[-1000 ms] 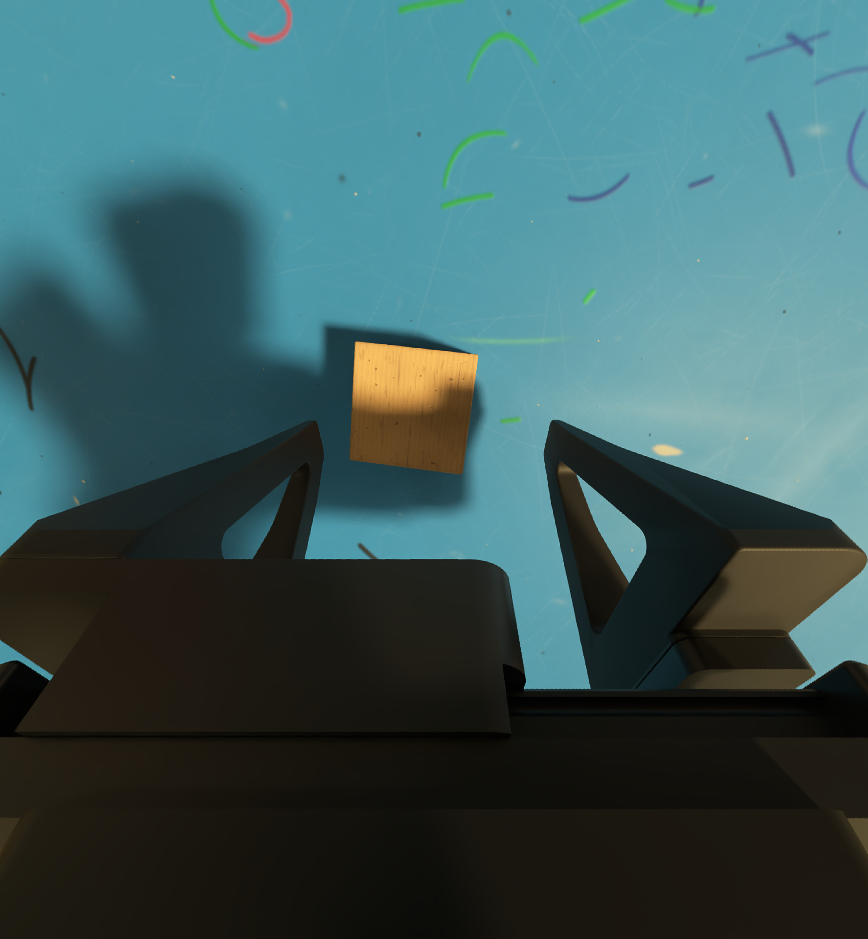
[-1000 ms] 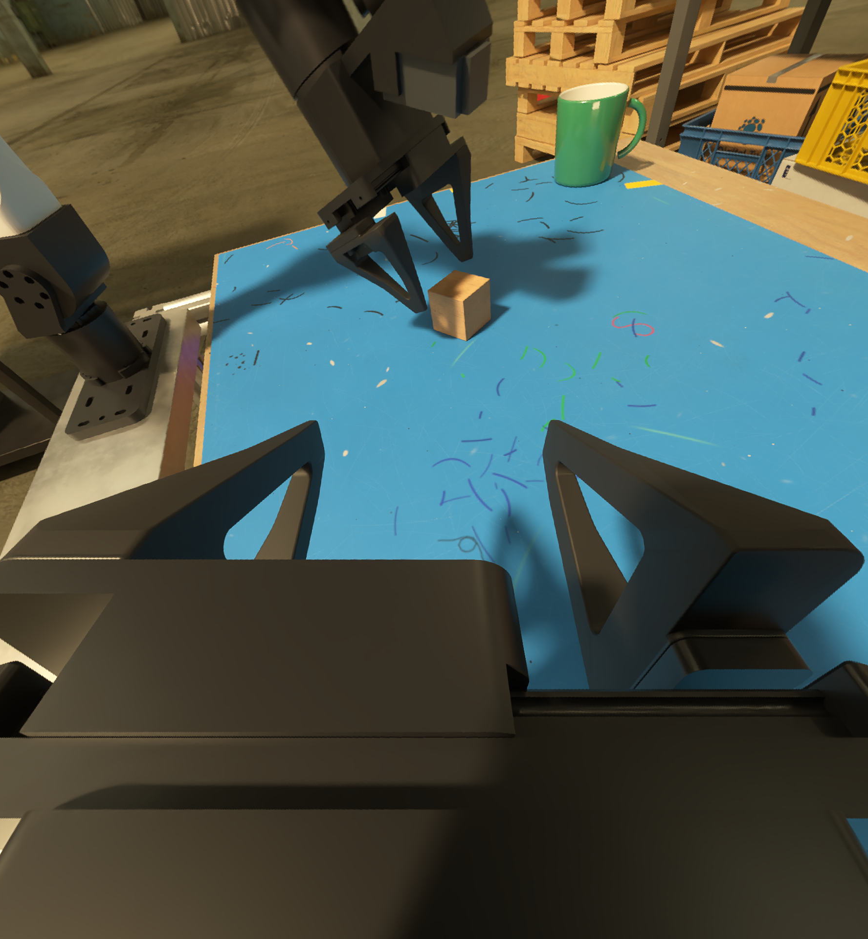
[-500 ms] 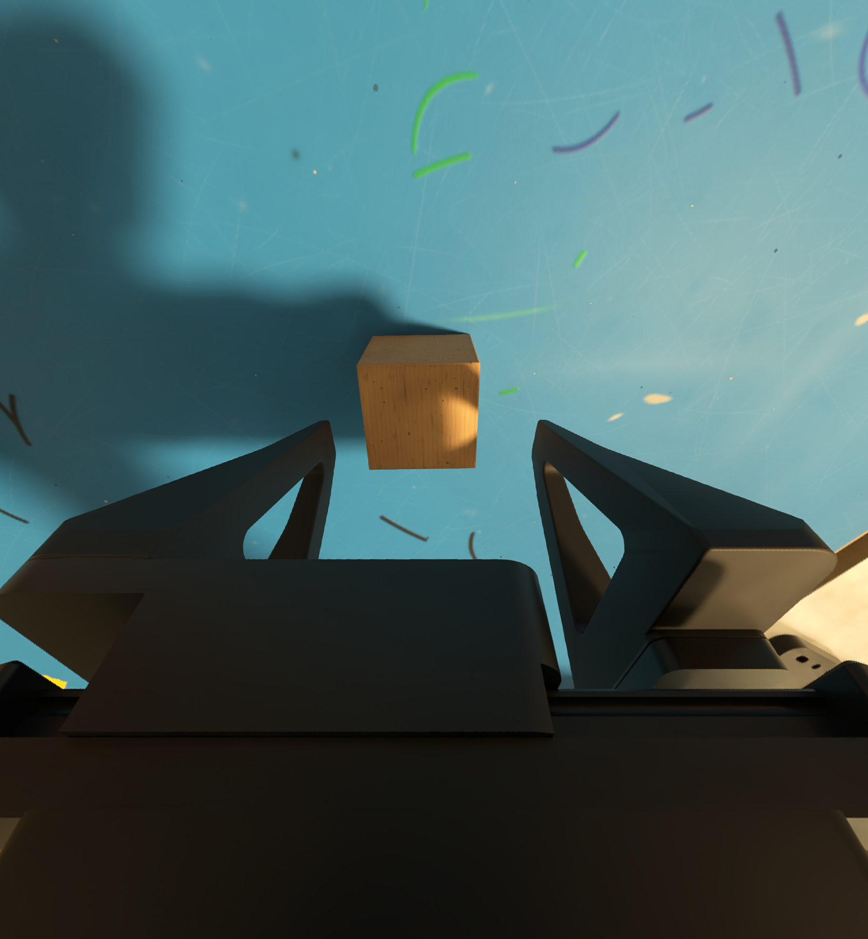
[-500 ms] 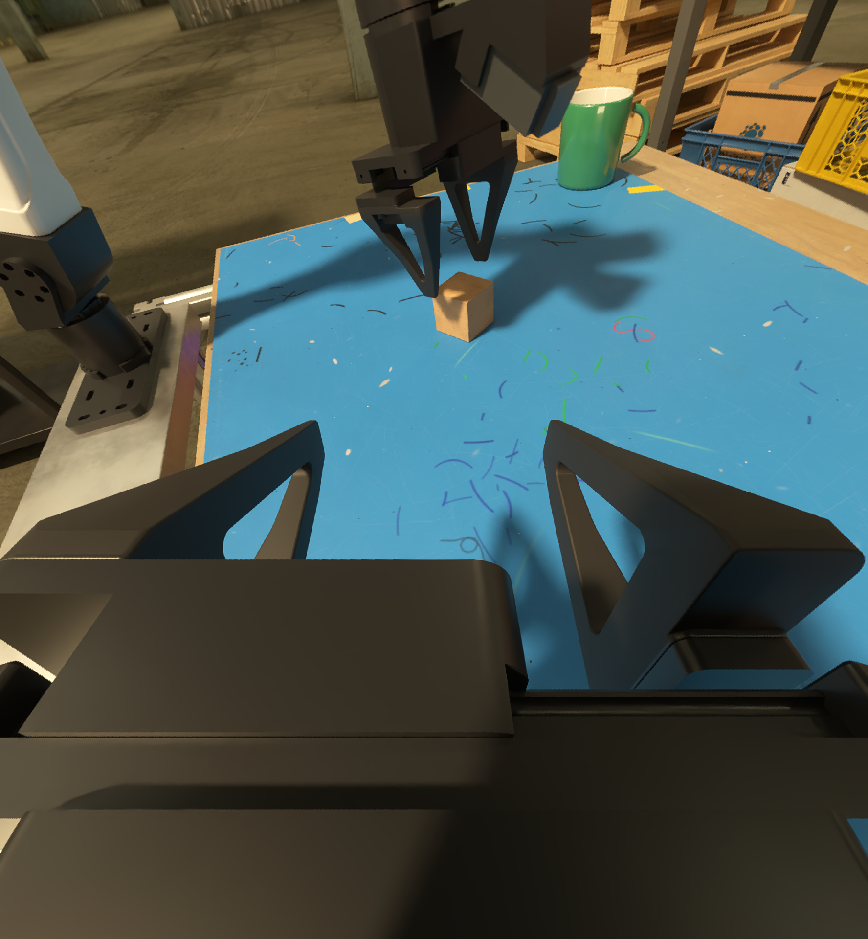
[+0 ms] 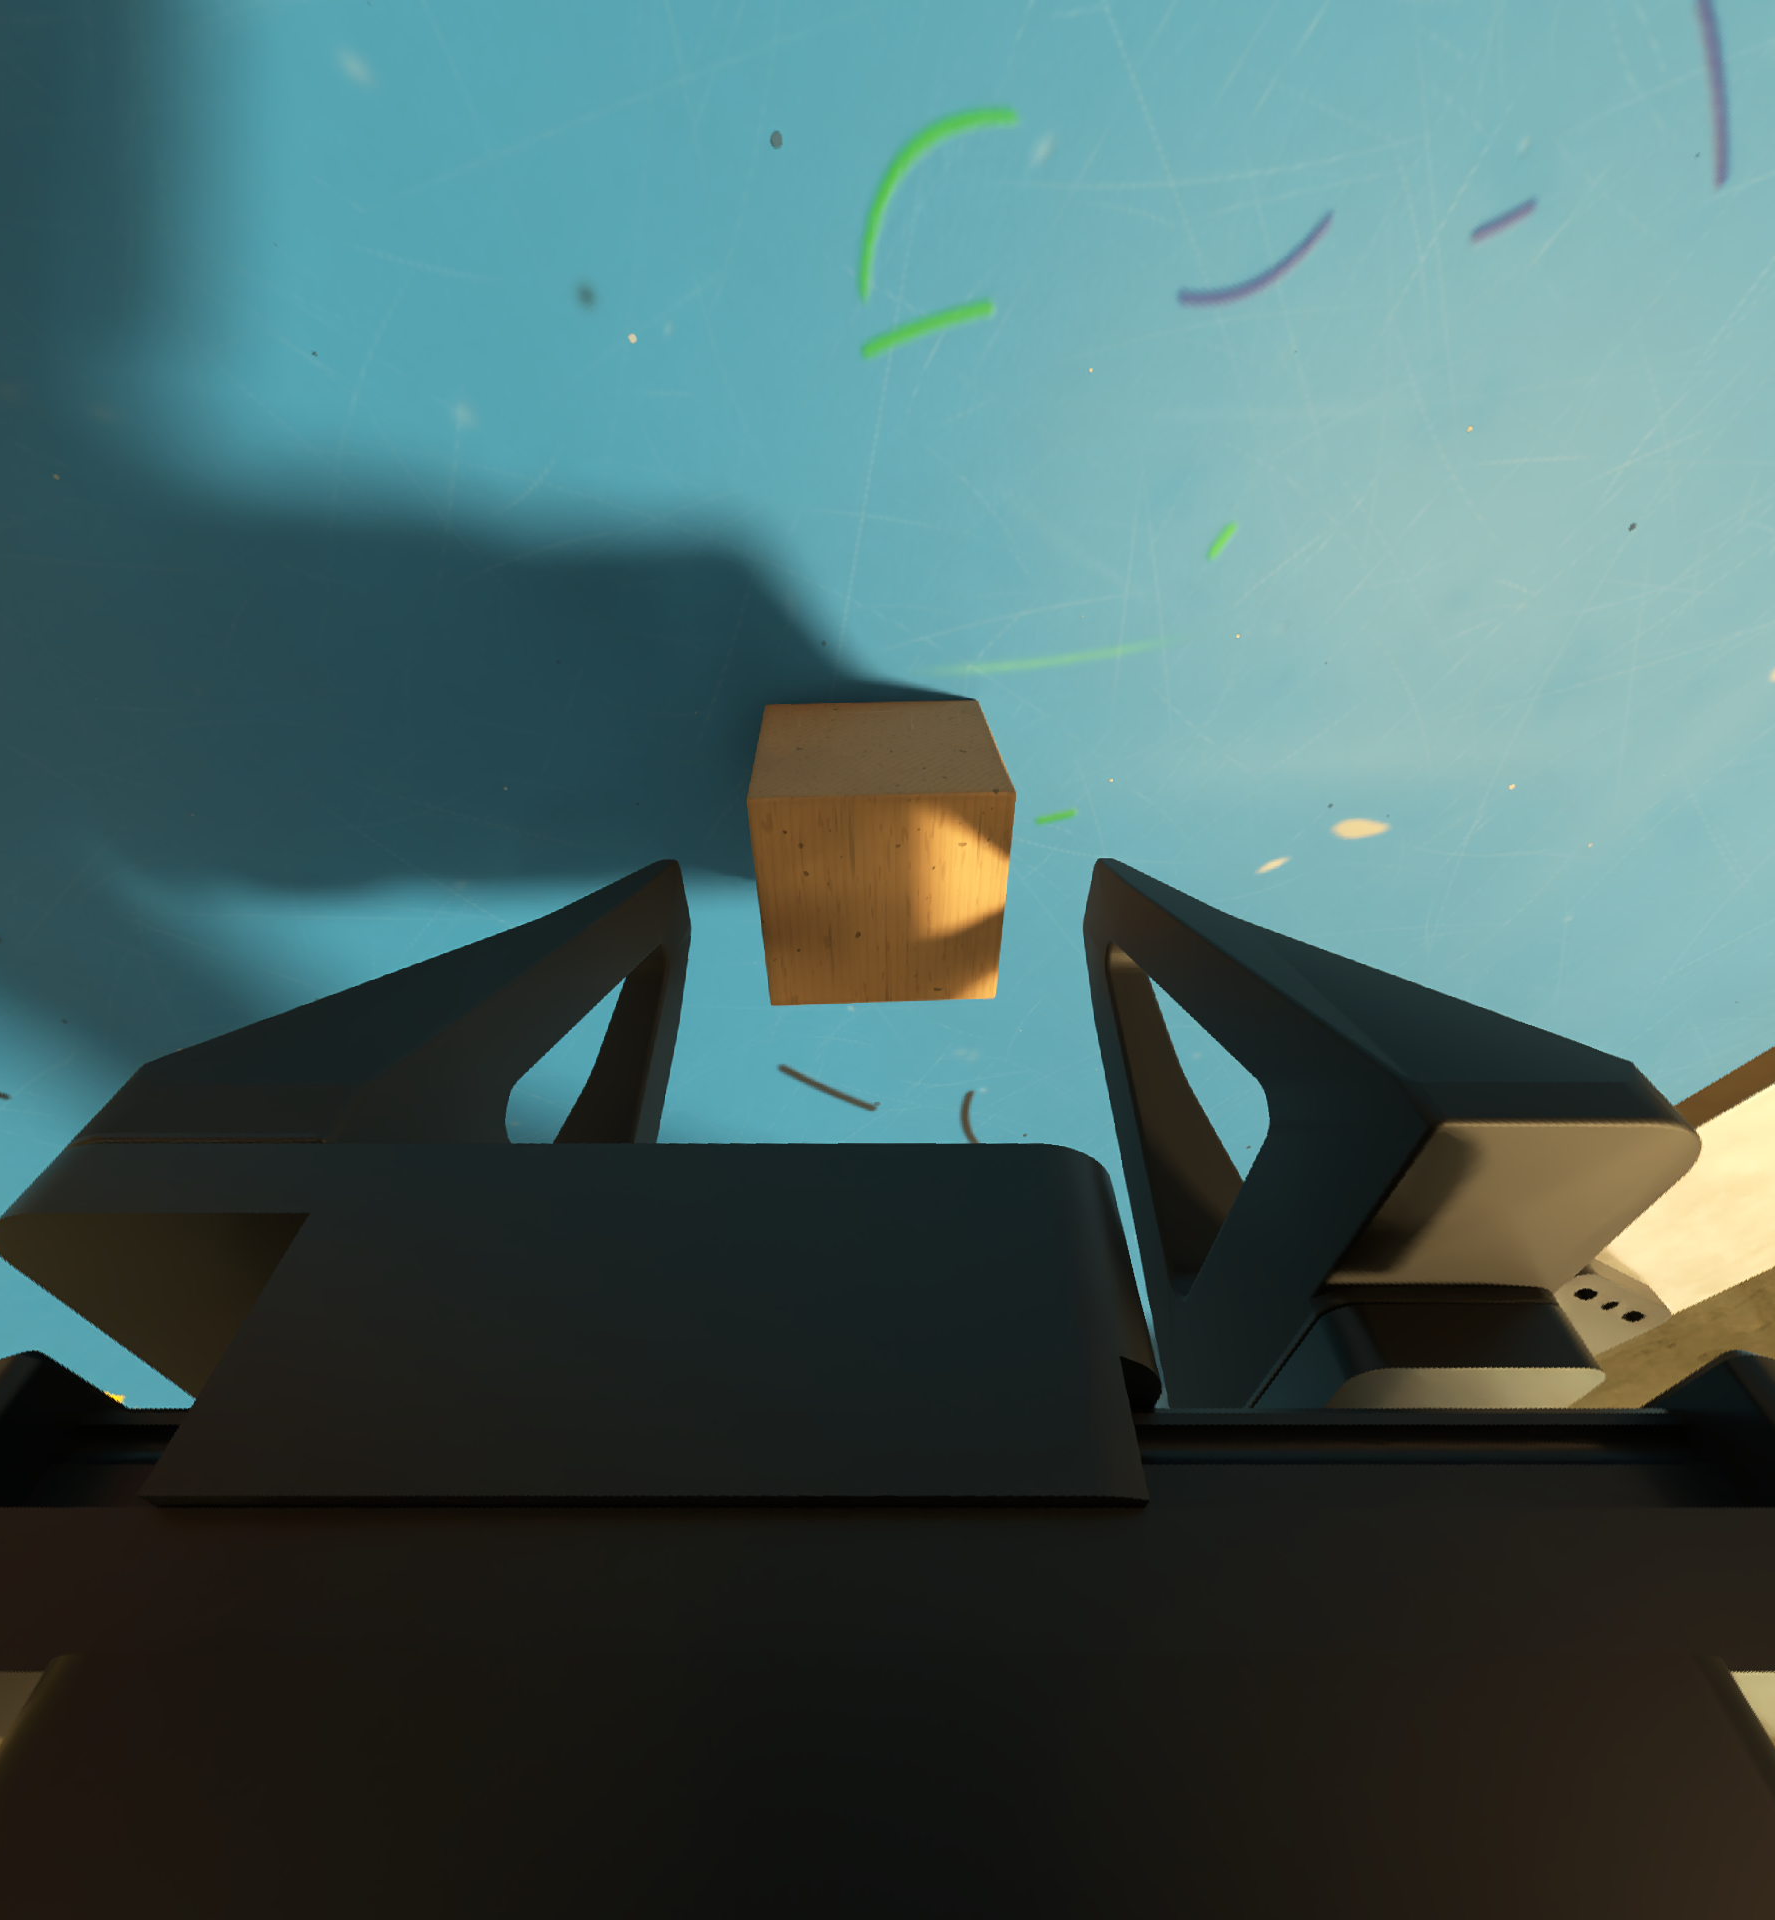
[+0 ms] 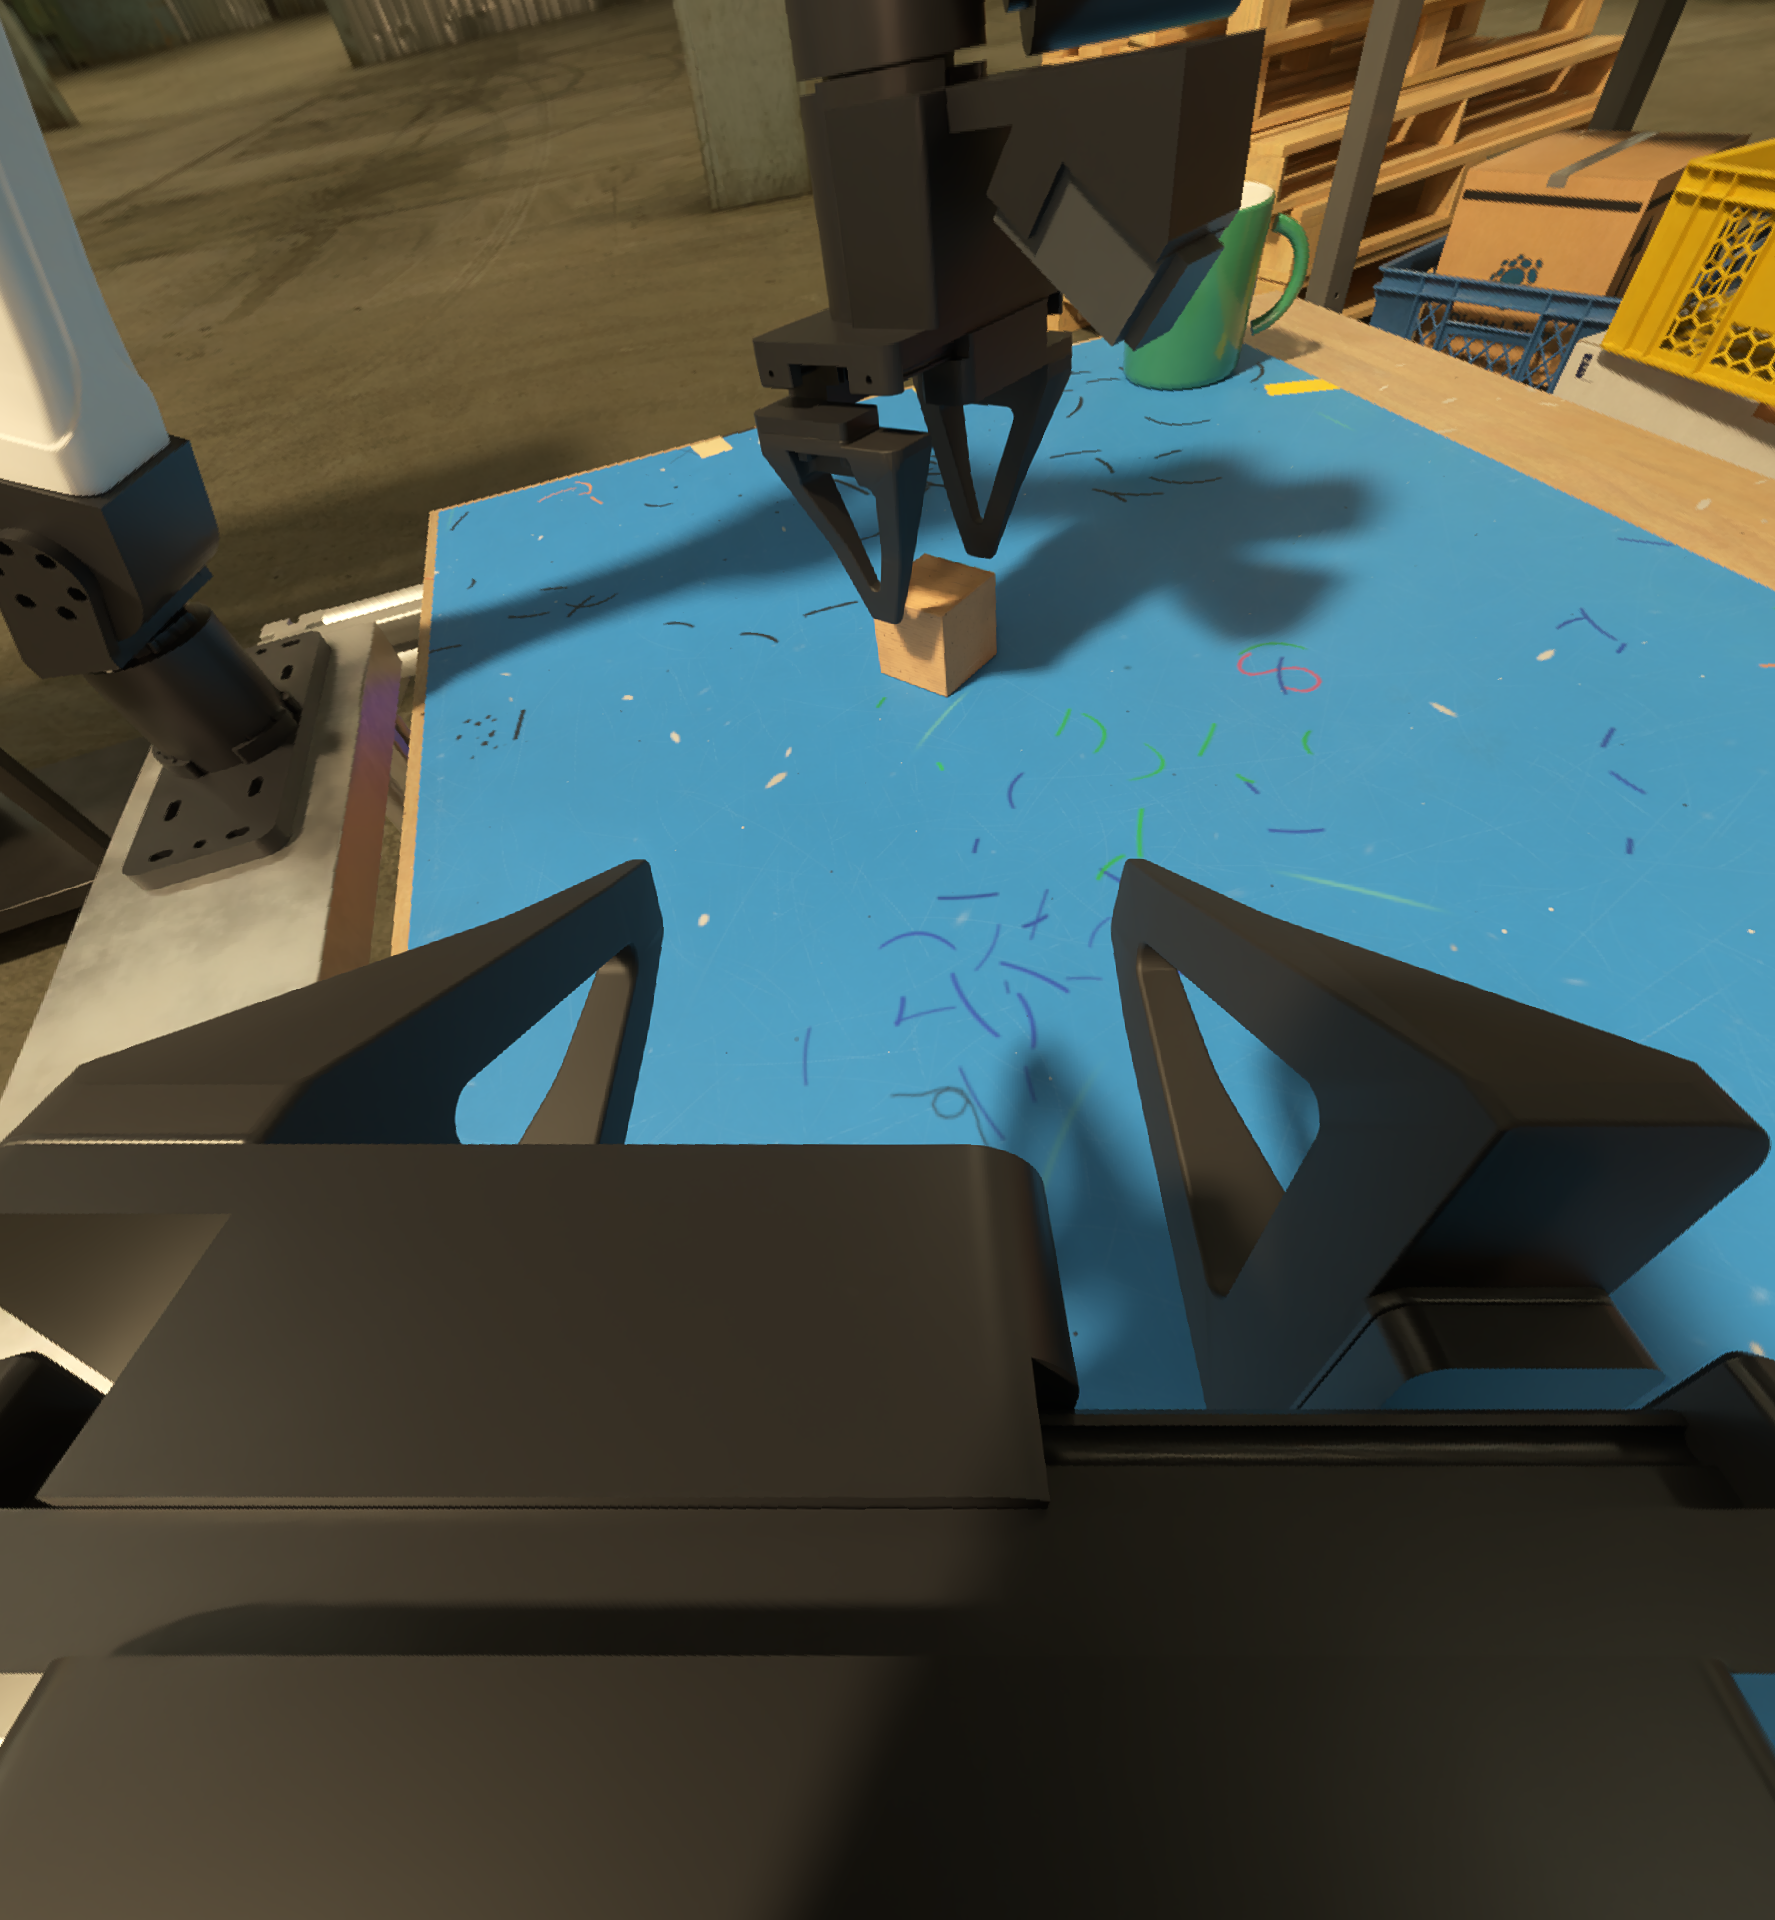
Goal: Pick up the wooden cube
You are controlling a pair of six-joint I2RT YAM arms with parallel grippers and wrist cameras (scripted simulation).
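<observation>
A small wooden cube (image 5: pixel 881 883) rests on the blue mat (image 5: pixel 1382 520). My left gripper (image 5: pixel 883 868) is open, pointing down, with its two dark fingers on either side of the cube and a gap on each side. In the right wrist view the cube (image 6: pixel 940 639) sits on the blue mat (image 6: pixel 1278 831) under the left gripper (image 6: pixel 933 577), whose fingertips reach down to the cube's top. My right gripper (image 6: pixel 883 873) is open and empty, well short of the cube, above the near part of the mat.
A green mug (image 6: pixel 1215 301) stands at the mat's far edge behind the left arm. A yellow crate (image 6: pixel 1756 281), a blue crate (image 6: pixel 1485 301), a cardboard box (image 6: pixel 1558 208) and wooden pallets (image 6: pixel 1382 114) lie beyond the wooden table edge (image 6: pixel 1589 447). The left arm's base (image 6: pixel 208 748) is at the mat's left.
My left gripper has swung upright over the cube, come down, and narrowed its fingers a little around it. The right gripper has not moved.
</observation>
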